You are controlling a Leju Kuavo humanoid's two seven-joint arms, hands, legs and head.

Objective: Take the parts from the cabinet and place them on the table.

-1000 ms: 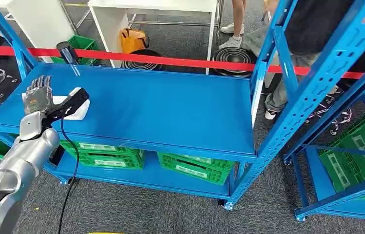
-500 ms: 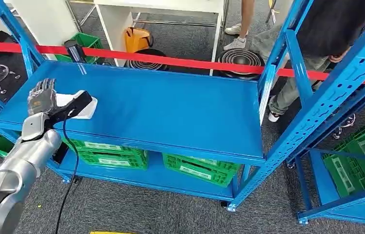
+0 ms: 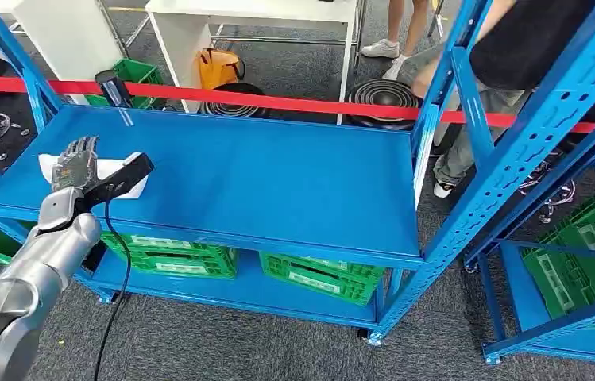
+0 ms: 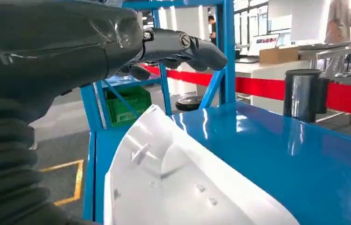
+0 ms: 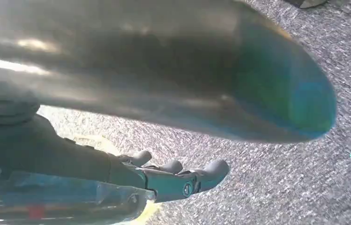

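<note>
A white moulded plastic part (image 3: 48, 163) lies at the left end of the blue cabinet shelf (image 3: 278, 182). My left hand (image 3: 77, 164) hovers over it with the fingers stretched out. In the left wrist view the dark fingers (image 4: 187, 47) stand well above the part (image 4: 178, 183), with a gap between them and nothing gripped. My right hand (image 5: 173, 180) hangs by my side over grey carpet, its fingers apart and holding nothing.
Blue uprights (image 3: 508, 151) frame the shelf, with a second rack at the right. Green crates (image 3: 171, 252) sit on the lower shelf. Red barrier tape (image 3: 294, 101) and a black post (image 3: 111, 86) run behind. A person (image 3: 516, 48) stands at the back right near a white table (image 3: 254, 16).
The camera swayed a little. My left hand has shifted slightly to the right over the white part, its fingers still spread; the part has not moved.
</note>
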